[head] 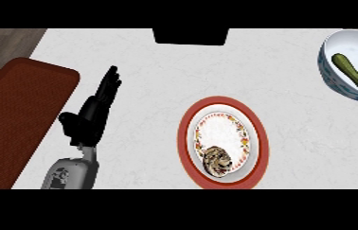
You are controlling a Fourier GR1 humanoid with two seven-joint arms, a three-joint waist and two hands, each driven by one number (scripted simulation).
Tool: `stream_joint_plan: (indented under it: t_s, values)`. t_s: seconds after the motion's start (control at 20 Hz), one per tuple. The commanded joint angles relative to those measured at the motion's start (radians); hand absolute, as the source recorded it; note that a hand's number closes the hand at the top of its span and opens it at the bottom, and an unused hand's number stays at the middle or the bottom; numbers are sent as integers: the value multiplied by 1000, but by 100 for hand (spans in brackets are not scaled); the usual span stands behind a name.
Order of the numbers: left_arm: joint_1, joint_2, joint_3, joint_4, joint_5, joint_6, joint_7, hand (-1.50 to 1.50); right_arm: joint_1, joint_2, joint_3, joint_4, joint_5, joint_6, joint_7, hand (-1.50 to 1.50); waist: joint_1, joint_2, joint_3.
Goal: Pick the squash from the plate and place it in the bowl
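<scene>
The green, elongated squash [344, 66] lies inside the white bowl with a blue patterned wall [327, 70] at the far right edge of the counter; the bowl is cut off by the view's edge. The red-rimmed plate with a flowered white centre [222, 141] sits at centre right, with a brown mottled patch [217, 160] on its near part. My left hand [88, 122] rests open at the left, fingers straight and pointing away from me, well apart from the plate. My right hand is not in view.
A dark red mat [28, 115] covers the counter's left side, just left of my left hand. A black block [191, 36] sits at the far edge in the middle. A wooden strip [17, 39] shows at top left.
</scene>
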Motion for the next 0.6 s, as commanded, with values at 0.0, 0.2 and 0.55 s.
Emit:
stream_joint_plan:
  t_s: [0.0,0.2,0.55]
  values:
    - [1,-7,-2,-20,-4,11,22,0,-8,-45,-68,23,-65,27,-20,-150,-8,-4,-1]
    - [0,-3,3,-14,-5,12,19,0,-33,-97,-103,53,-105,116,45,-150,-8,-5,-1]
    - [39,6,1,-57,22,-19,24,0,68,-202,-172,98,-185,334,25,-150,-11,-5,1]
